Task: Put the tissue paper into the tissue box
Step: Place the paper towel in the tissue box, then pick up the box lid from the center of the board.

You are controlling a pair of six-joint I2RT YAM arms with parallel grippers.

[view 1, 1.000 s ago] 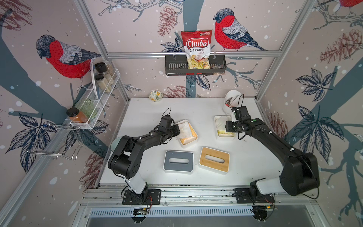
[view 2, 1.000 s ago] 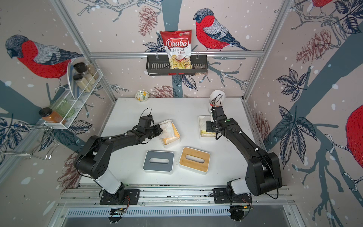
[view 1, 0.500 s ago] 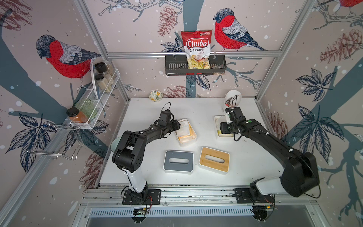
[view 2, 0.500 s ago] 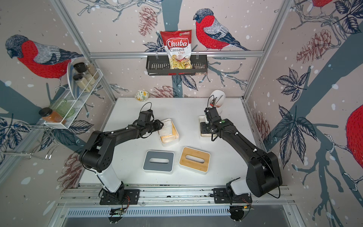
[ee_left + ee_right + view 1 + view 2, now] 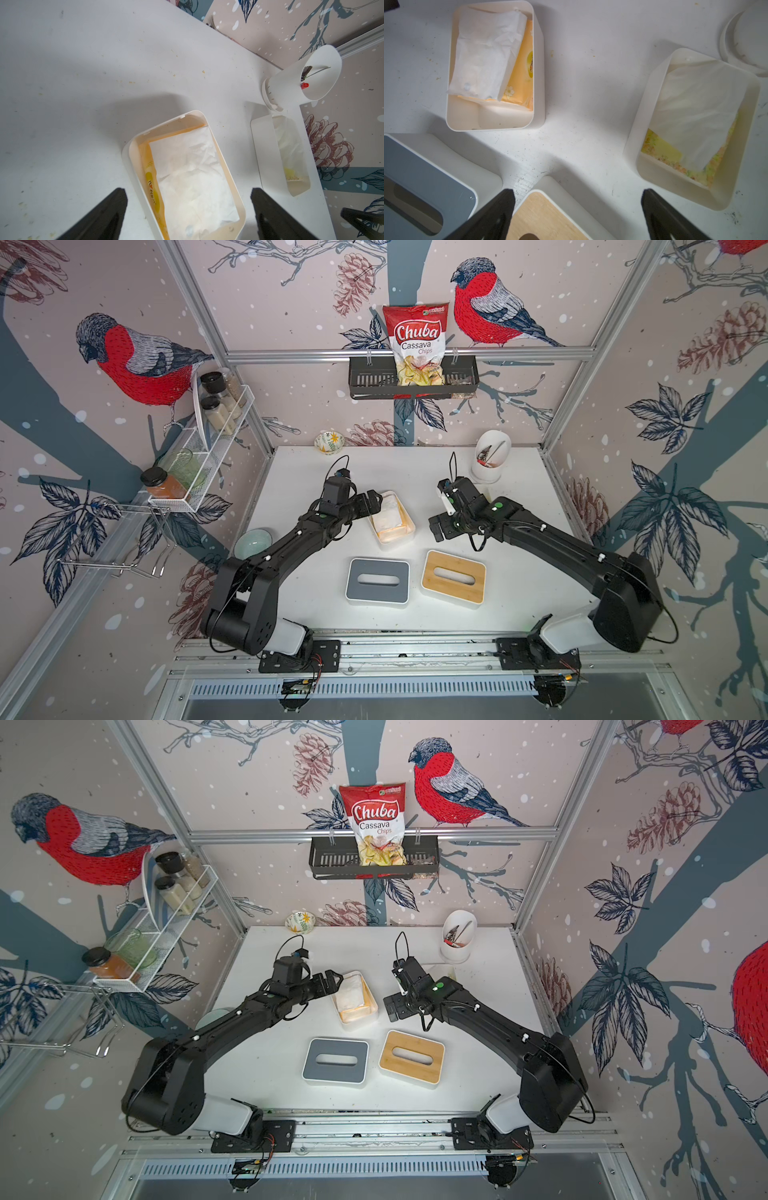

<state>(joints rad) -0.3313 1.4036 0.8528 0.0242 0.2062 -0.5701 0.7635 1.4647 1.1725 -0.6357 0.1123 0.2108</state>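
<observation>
A white open tissue box (image 5: 409, 531) sits mid-table with an orange pack and a crumpled sheet of white tissue paper (image 5: 386, 516) inside. My left gripper (image 5: 376, 502) hovers at this box's left end, open and empty; in the left wrist view its jaws (image 5: 188, 190) straddle the box with the tissue paper (image 5: 193, 172) lying loose below. A second open tissue box (image 5: 650, 116) to the right holds tissue paper (image 5: 695, 108) over a yellow pack. My right gripper (image 5: 439, 510) is open and empty, between the two boxes and above the table (image 5: 587, 104).
A grey slotted lid (image 5: 378, 580) and a wooden slotted lid (image 5: 453, 576) lie side by side near the front. A white utensil holder (image 5: 488, 460) stands at the back right, a small patterned bowl (image 5: 329, 442) at the back, a teal bowl (image 5: 252, 542) at the left edge.
My left gripper has opened and let go of the tissue paper in the middle box. My right gripper has opened wide and moved left, away from the right box.
</observation>
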